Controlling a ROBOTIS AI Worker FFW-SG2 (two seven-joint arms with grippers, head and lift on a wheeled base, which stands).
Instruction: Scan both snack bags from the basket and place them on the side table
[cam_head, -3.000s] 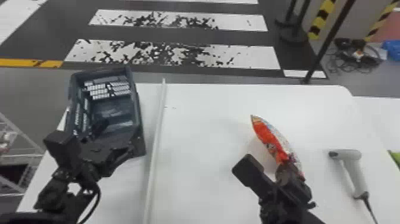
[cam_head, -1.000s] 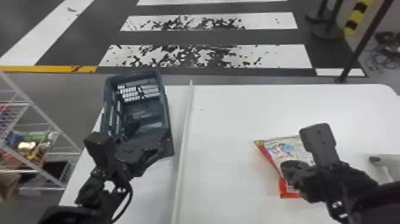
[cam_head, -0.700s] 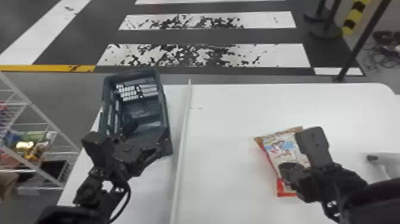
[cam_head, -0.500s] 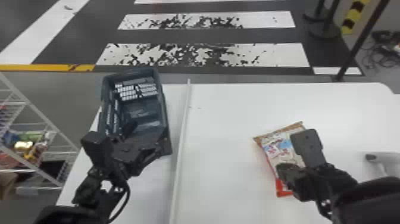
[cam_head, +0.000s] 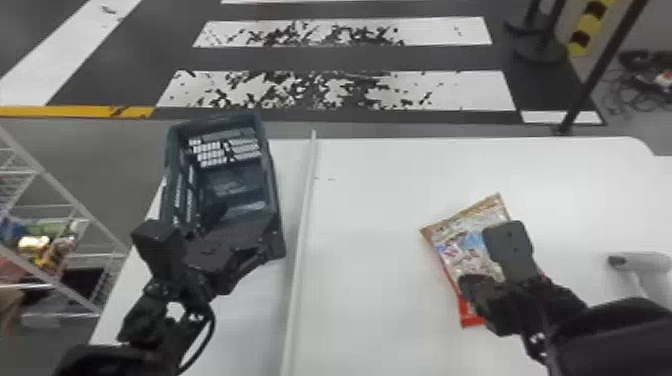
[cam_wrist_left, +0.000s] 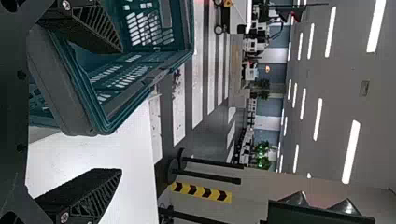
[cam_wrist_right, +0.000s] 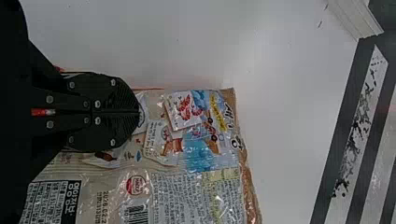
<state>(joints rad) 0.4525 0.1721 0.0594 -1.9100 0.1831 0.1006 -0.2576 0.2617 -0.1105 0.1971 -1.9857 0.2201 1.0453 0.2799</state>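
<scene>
Teal basket (cam_head: 272, 205) stands left, its wall between the parted fingers of the left gripper (cam_wrist_left: 122, 110), perhaps for steadying; the right gripper (cam_wrist_right: 139, 112) pinches a snack bag (cam_wrist_right: 205, 196) over the table (cam_head: 370, 225), presumably for the scanner (cam_head: 650, 261).

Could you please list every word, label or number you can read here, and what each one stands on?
None can be quoted with certainty:
Snack bag, rows of fine print: too small and blurred.
Snack bag, dark panel: lettering unclear.
Snack bag, round red label: too small.
Yellow-and-black strip: chevrons, no words.
</scene>
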